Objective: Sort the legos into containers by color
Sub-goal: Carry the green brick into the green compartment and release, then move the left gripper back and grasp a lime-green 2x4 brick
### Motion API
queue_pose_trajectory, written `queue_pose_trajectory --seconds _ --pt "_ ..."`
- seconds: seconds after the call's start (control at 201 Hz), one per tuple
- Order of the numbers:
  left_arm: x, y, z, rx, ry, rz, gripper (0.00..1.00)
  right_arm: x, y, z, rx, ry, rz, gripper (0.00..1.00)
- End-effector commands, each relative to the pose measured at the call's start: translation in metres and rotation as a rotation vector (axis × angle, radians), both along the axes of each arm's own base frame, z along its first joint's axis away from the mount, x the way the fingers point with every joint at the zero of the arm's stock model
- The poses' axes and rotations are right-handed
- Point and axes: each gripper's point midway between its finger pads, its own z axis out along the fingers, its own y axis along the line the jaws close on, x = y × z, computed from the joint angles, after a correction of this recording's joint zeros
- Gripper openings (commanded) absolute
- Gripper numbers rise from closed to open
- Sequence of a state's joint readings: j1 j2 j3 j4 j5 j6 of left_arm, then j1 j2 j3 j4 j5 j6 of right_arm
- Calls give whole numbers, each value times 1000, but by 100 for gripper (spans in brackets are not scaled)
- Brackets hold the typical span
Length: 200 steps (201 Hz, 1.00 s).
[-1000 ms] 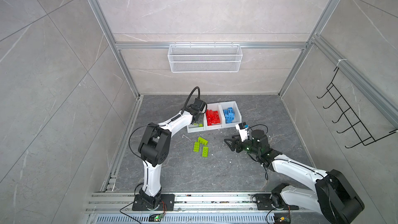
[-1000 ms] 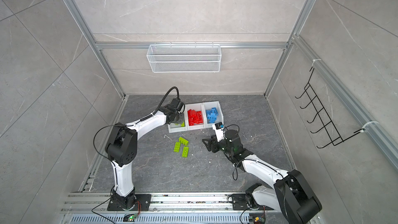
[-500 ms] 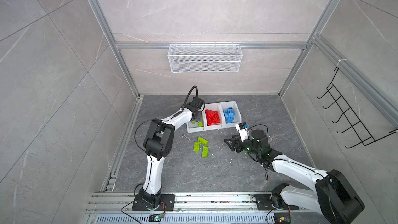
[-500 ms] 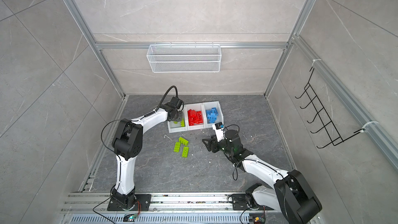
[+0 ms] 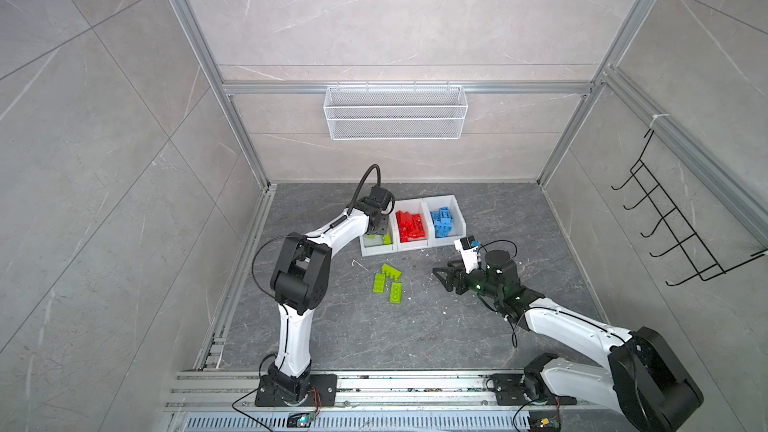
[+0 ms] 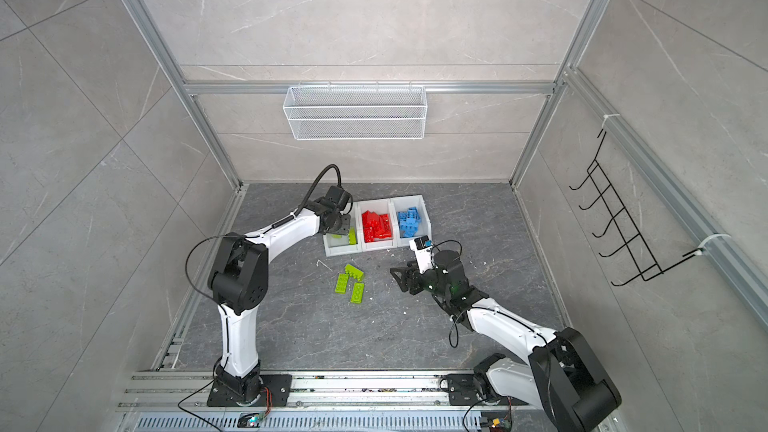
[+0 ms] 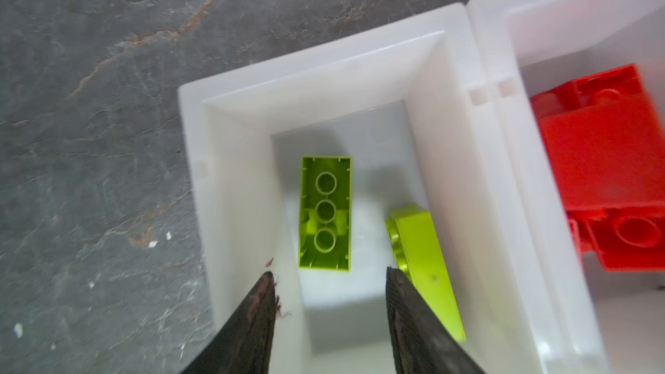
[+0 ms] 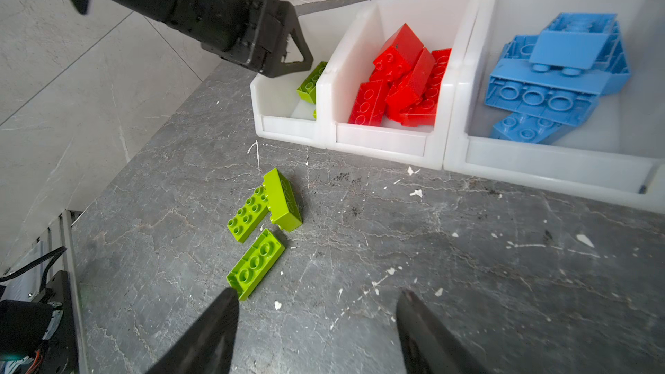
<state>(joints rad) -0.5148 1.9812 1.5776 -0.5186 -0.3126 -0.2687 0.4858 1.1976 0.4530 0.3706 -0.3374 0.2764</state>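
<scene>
Three joined white containers (image 5: 411, 246) (image 6: 376, 248) stand at the back of the grey floor. Red legos (image 8: 403, 84) fill the middle one and blue legos (image 8: 554, 77) the right one. My left gripper (image 7: 327, 275) (image 5: 379, 228) hangs open over the left container, nothing between its fingers. Below it a green brick (image 7: 325, 212) lies studs down, and another green brick (image 7: 424, 264) leans on the wall. Three green bricks (image 5: 388, 280) (image 8: 255, 264) lie on the floor in front. My right gripper (image 8: 316, 295) (image 5: 442, 278) stands open and empty just right of them.
A white wire basket (image 5: 395, 118) hangs on the back wall and a black hook rack (image 5: 681, 234) on the right wall. Metal rails (image 5: 374, 388) run along the front edge. White specks (image 8: 415, 193) dot the floor.
My left gripper has opened over the left container, and a green brick now lies loose beneath it. The right arm has not moved.
</scene>
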Motion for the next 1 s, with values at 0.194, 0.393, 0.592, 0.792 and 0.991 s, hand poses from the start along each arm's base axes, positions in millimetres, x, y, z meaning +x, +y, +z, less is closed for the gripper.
queue_pose_trajectory --seconds 0.194,0.393,0.592,0.792,0.991 --pt "-95 11 75 -8 -104 -1 54 4 3 10 5 -26 9 71" --pt "-161 16 59 28 -94 -9 55 5 2 6 -12 -21 3 71" --pt "-185 15 15 -7 -22 2 51 6 5 4 -7 -10 15 71" --pt "-185 0 -22 -31 37 -12 51 7 5 -2 -21 1 13 71" --pt "-176 -13 -44 -4 76 -18 53 6 5 -1 -19 1 15 71"
